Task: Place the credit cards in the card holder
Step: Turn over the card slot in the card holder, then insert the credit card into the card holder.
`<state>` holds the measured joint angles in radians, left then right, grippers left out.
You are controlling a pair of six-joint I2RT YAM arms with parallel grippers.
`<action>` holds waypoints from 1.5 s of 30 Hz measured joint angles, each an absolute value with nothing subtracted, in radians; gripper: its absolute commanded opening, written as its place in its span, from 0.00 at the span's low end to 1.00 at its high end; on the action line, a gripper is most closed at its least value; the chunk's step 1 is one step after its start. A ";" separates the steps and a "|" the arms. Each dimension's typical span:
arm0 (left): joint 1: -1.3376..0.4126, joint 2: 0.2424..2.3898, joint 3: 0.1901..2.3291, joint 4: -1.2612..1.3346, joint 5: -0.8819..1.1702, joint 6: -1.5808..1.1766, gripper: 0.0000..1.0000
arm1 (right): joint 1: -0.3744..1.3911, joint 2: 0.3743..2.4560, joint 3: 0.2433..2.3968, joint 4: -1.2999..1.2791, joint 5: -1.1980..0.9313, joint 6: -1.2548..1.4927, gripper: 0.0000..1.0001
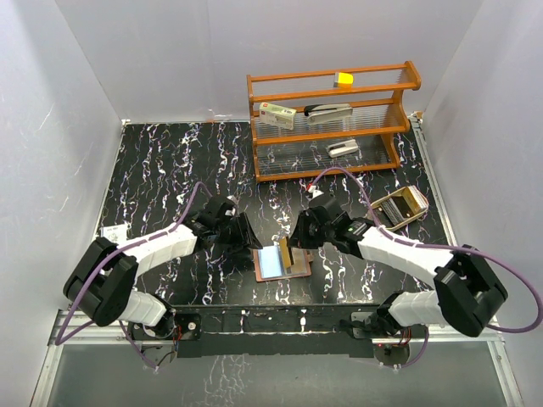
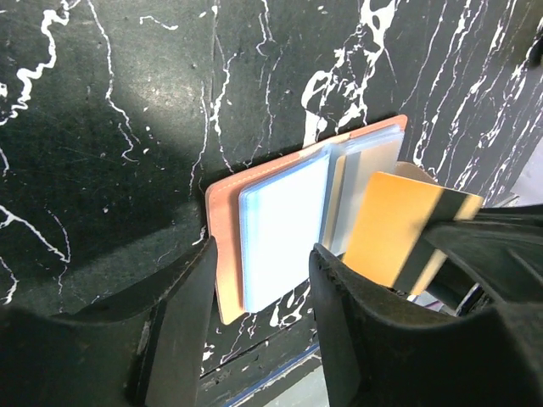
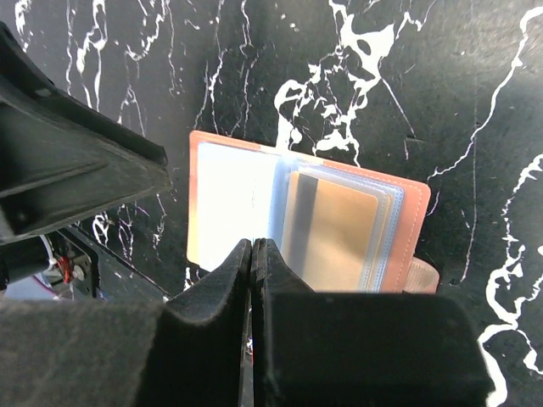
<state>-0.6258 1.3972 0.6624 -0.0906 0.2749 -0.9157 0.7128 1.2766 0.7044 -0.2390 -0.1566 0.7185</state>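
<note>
The card holder lies open near the table's front edge, its clear sleeves fanned out. A light blue card lies on its left panel. An orange card shows inside the right sleeves. My right gripper is shut on a second orange card with a dark stripe, held upright over the holder's middle fold. In the right wrist view that gripper's fingers are pressed together. My left gripper is open just above the blue card's back left corner, holding nothing.
A wooden rack with small items stands at the back. A tan tray sits to the right behind my right arm. A white packet lies at the far left. The table's front edge is just below the holder.
</note>
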 measured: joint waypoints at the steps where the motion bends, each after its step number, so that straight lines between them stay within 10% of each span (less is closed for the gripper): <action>1: -0.626 1.397 0.662 -0.089 0.278 -0.916 0.43 | 0.712 1.290 0.697 -0.229 -0.168 0.716 0.00; 14: -0.626 1.460 0.642 0.010 0.359 -0.907 0.14 | 0.662 1.333 0.590 -0.072 -0.293 0.736 0.00; 45: -0.626 1.515 0.622 0.015 0.351 -0.890 0.10 | 0.561 1.448 0.481 0.200 -0.467 0.788 0.00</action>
<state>-0.6258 1.5154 0.6220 0.0154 0.3508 -0.8902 0.5610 1.4483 0.4808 0.1997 -0.4667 0.7883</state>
